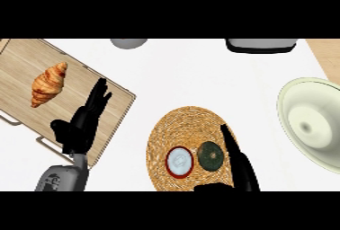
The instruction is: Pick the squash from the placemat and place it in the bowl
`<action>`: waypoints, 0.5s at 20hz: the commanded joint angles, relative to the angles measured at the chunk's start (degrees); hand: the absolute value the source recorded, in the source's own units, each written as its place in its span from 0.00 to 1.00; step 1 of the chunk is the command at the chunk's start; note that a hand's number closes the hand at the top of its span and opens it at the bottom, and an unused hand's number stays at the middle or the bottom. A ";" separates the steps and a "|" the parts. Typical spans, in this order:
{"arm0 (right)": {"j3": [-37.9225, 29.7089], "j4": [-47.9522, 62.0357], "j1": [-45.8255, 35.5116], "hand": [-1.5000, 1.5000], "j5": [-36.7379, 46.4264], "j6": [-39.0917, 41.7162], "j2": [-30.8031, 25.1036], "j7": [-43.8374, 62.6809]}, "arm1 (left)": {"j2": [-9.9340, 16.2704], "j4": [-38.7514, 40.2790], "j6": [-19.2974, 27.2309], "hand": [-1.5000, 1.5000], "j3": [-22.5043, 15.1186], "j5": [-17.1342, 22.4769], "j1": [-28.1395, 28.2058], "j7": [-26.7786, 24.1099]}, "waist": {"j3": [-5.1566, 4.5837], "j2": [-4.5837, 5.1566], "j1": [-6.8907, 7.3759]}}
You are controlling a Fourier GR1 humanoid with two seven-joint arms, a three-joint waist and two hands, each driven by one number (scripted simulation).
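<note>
A small dark green squash (211, 155) lies on the round woven placemat (186, 123), next to a white round object with a red rim (179, 161). My right hand (240, 166) comes in from the lower edge, its straight fingers lying just right of the squash, open and close beside it. The pale green bowl (312, 121) stands at the right edge of the counter. My left hand (85, 119) rests open, fingers up, over the wooden board at the left.
A wooden cutting board (26, 58) at the left carries a croissant (49, 84). A grey object (129, 43) and a dark-rimmed appliance (260, 45) sit at the far edge. A strip of wood (325, 54) shows at top right.
</note>
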 commanded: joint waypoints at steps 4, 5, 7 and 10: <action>0.67 10.48 -6.55 0.00 -0.49 -1.91 3.30 -2.25 | 0.85 -2.88 -1.72 0.50 0.73 -0.50 -0.40 3.32 | 0.04 -0.01 0.15; 1.44 6.38 -1.11 1.00 -0.09 1.55 0.50 -5.86 | 0.60 0.47 -2.00 0.50 1.70 -0.13 1.17 -1.88 | 0.03 -0.02 -0.02; 4.07 10.66 -5.38 1.00 4.59 1.48 1.14 -5.55 | -1.20 -0.50 0.04 0.50 -0.74 -2.10 1.75 -1.31 | 0.03 -0.01 0.25; 3.92 10.58 -6.41 1.00 6.14 2.05 0.00 -7.00 | 1.46 -2.08 -2.36 0.50 1.72 -0.21 1.78 0.05 | 0.03 -0.03 0.20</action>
